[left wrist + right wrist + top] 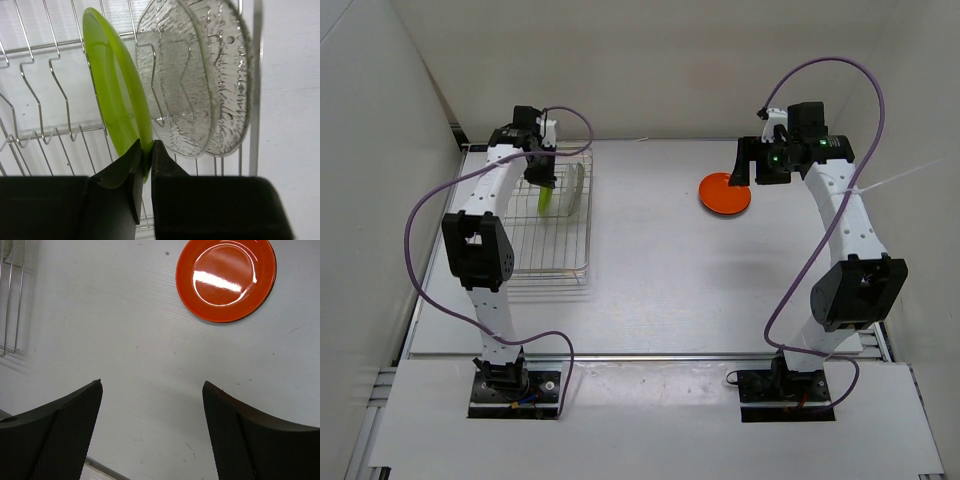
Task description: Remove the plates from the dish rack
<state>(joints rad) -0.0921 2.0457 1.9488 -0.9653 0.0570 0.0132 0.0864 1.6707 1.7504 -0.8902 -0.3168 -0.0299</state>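
Observation:
The silver wire dish rack (552,262) stands on the left of the table. In its far end a lime green plate (546,199) stands on edge, with two clear plates (574,190) just to its right. My left gripper (146,150) is shut on the upper rim of the lime green plate (112,100), one finger on each face. The clear plates lean in the rack wires right beside it. An orange-red plate (725,193) lies flat on the table at the right. My right gripper (152,385) hangs open above bare table near that orange-red plate (226,277), holding nothing.
White walls close in the table at the back and on both sides. The rack's upright wire prongs (30,85) stand left of the green plate. An edge of the rack (10,295) shows at the far left of the right wrist view.

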